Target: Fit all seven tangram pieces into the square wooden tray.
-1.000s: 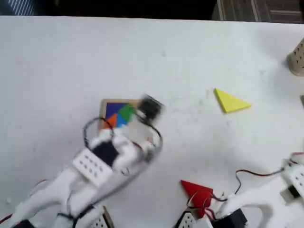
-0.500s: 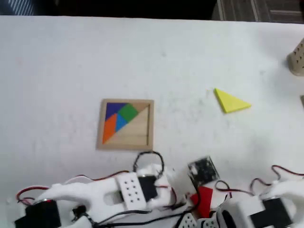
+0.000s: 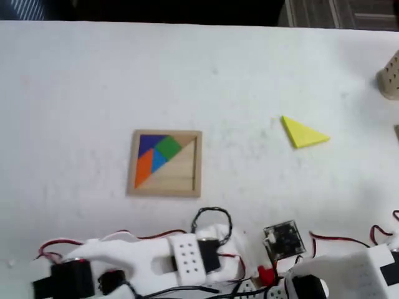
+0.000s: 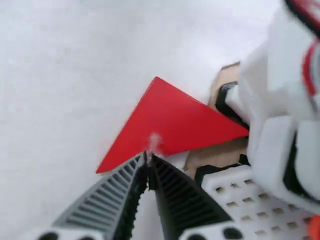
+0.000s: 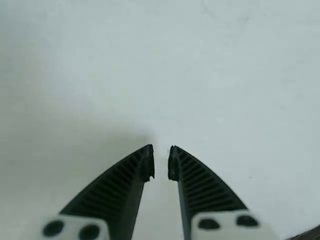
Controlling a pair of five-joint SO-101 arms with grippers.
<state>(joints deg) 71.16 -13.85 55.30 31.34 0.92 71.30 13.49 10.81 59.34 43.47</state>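
The square wooden tray (image 3: 190,177) lies left of the table's middle. It holds a blue (image 3: 149,143), a green (image 3: 168,147), an orange (image 3: 144,167) and a light blue piece (image 3: 159,160) in its far left part. A yellow triangle (image 3: 303,133) lies loose to the right. The red triangle (image 4: 175,125) rests near the front edge, mostly covered in the high view (image 3: 267,275). My left gripper (image 4: 149,159) is shut, its tips at the red triangle's edge. My right gripper (image 5: 160,163) hangs slightly open over bare table.
The left arm (image 3: 187,256) stretches along the front edge and the right arm (image 3: 355,271) sits at the front right corner, close together. A perforated wooden block (image 3: 390,76) stands at the right edge. Cardboard (image 4: 225,152) lies beside the red triangle.
The left arm swung from over the tray down to the front edge, ending at the red triangle. The right arm stayed near the front right corner.
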